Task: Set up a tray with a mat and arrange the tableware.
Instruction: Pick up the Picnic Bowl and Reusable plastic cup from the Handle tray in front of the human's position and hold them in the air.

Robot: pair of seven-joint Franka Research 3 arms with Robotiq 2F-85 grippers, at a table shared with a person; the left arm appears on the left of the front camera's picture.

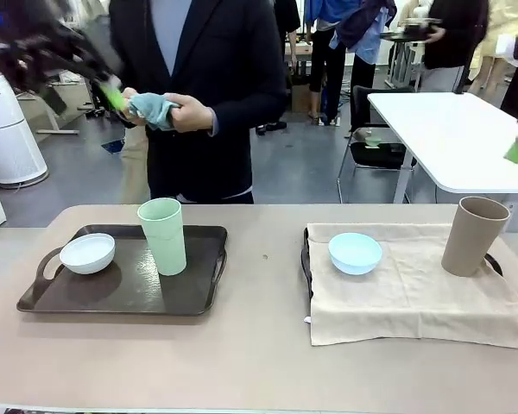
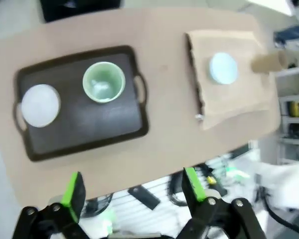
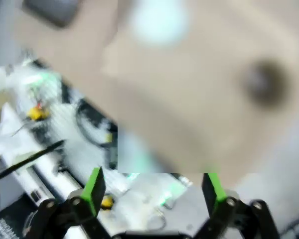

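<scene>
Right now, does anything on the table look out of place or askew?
Yes. The beige mat lies askew over the right tray, covering nearly all of it and spilling onto the table at the near edge. The tan-brown cup stands at its far right corner and seems to lean. The left tray has no mat.

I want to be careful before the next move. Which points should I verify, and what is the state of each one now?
1. Left gripper open and empty: ok.
2. Right gripper open and empty: ok.
3. Right tray covered by the beige mat, with the light blue bowl and tan cup upright on it: ok.
4. Left tray has a mat: not ok. The white bowl and green cup stand on the bare tray.
5. Folded cloth in the person's hands is ready for handover: cannot tell, as the arm beside it is blurred.
</scene>
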